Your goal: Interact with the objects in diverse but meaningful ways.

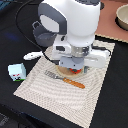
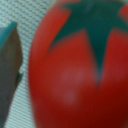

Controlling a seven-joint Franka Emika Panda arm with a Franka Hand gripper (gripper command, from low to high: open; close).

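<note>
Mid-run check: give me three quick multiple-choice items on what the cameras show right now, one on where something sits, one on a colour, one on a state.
1. Where is the milk carton?
A. On the round plate
B. Off the woven mat, on the exterior view's left
C. Inside the grey pot

2. What colour is the fork's handle?
A. Orange
B. Blue
C. White

3. How does the claw stand to the tomato?
A. Far off, raised high above the table
B. Down low right at it, the tomato filling the wrist view
C. Over the milk carton

Answers:
1 B, the carton stands on the dark table beside the mat's edge.
2 A, the handle lying on the mat is orange.
3 B, a red fruit with green top fills the wrist view beside one finger; whether it is gripped cannot be told.
</note>
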